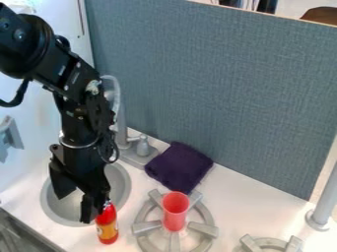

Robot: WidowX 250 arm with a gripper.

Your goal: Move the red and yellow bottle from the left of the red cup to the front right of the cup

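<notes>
Down by the sink (123,185), on the near part of the white table (237,211), we see a red bottle (107,230) with a yellow and orange label. It stands nearly upright, its narrow top toward the claw (74,207), so the base probably carries its weight. To its right, a red cup (175,211), open at the top, sits upright within a gray toy stove burner (206,230); we take it that the burner's spokes surround it and help keep it from sliding. Behind the cup lies a dark purple cloth (179,167), seemingly folded into a neat pad so that it stays flat, close to the gray tap (122,128).

The black arm (82,115) slants in from the upper left, and its claw hangs low over the sink. We see the claw partly open, a moderate gap between its two fingers and nothing gripped there. One finger is right beside the bottle's top, overlapping it from our angle; we cannot tell whether they touch.
</notes>
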